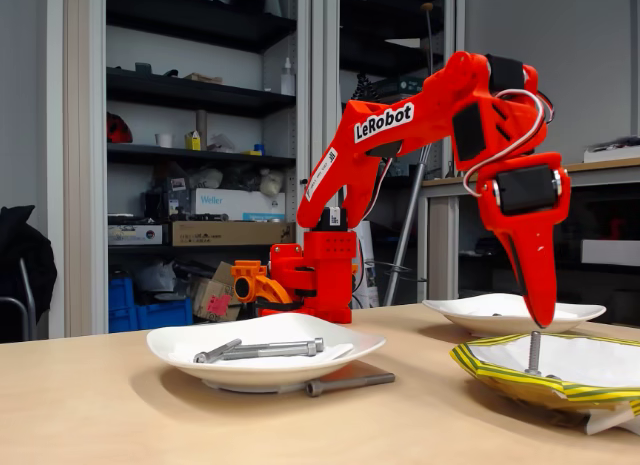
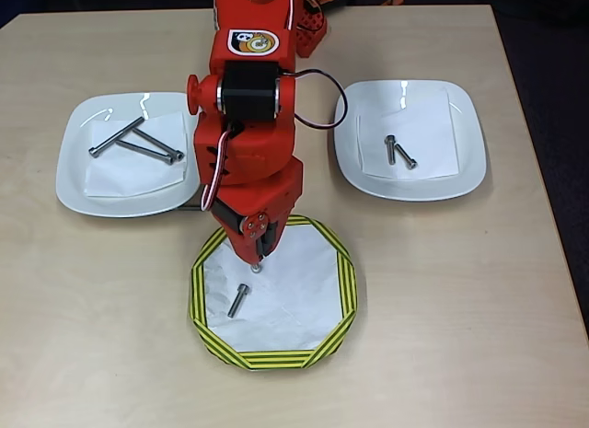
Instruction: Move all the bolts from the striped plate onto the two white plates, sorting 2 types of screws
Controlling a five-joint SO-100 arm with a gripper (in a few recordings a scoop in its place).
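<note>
Overhead view, red tool [image 2: 257, 261] shut just above upright grey bolt [image 2: 256, 268], yellow-green striped plate [image 2: 345, 281], short bolt lying [image 2: 239, 300]

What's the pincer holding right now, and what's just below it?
The pincer holds nothing; it is shut just above the top end of a short bolt standing upright, its lower end on the striped plate.

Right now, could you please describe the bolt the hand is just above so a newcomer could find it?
Find the striped plate nearest the table's front edge in the overhead view. At its upper left, the red hand is shut just above a short bolt standing upright, whereas the other bolt on that plate lies flat.
</note>
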